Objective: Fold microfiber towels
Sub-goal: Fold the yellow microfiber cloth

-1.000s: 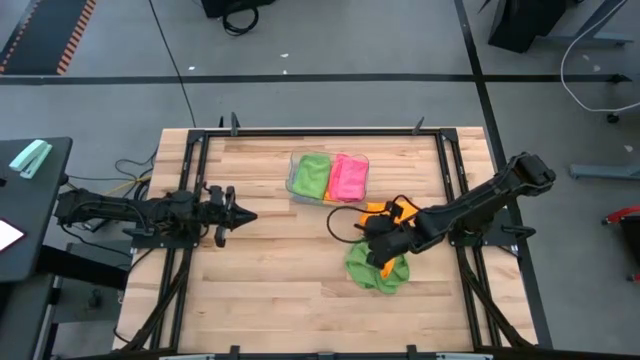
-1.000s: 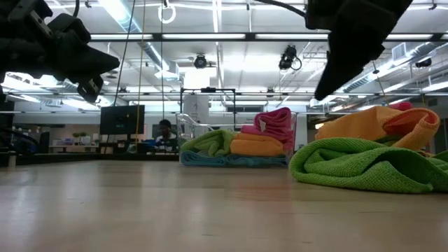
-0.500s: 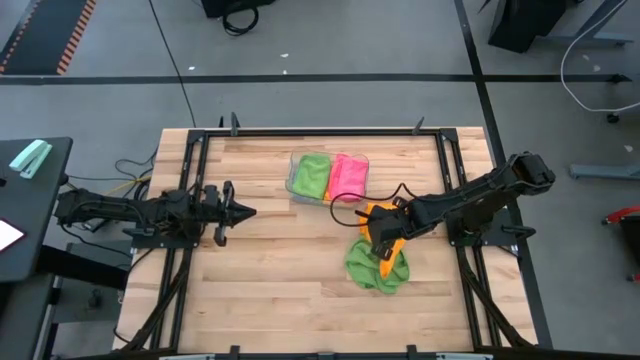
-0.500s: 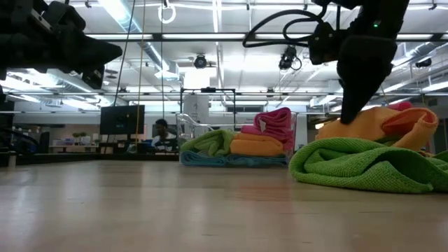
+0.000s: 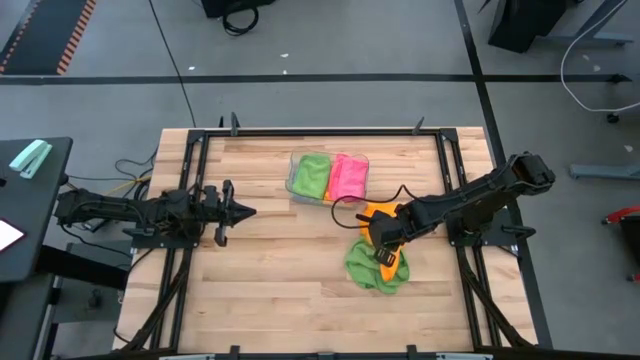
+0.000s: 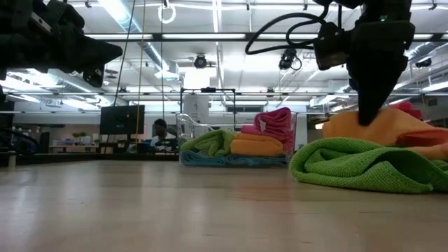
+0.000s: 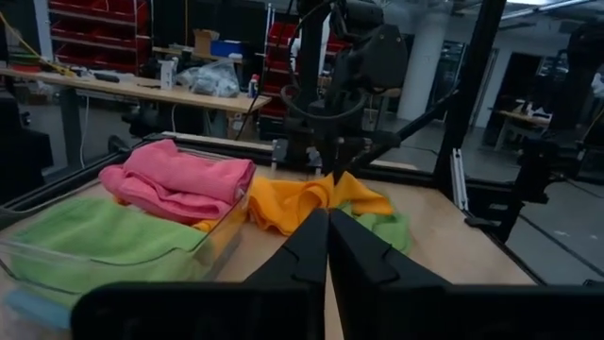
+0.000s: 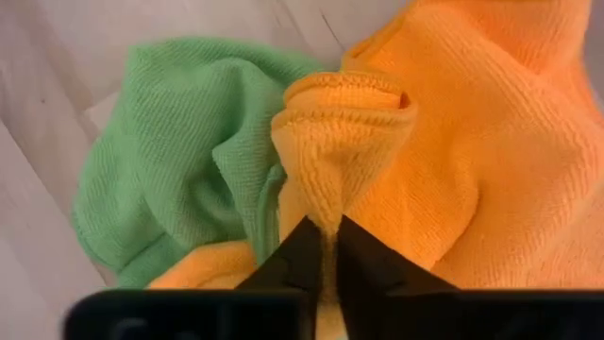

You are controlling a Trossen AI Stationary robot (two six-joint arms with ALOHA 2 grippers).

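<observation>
Right wrist view: I log my right hand (image 8: 322, 247) pinched on a fold of the orange towel (image 8: 491, 151), which lies bunched atop the green towel (image 8: 179, 161) on the surface. Left hand (image 5: 247, 212), closed and empty, hangs well apart.

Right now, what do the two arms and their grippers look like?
Both arms are dark, near-black jointed links. The left gripper has two slim black tapered fingers; the right gripper looks the same. A black cable loops beside the right arm's wrist. No markings visible.
</observation>
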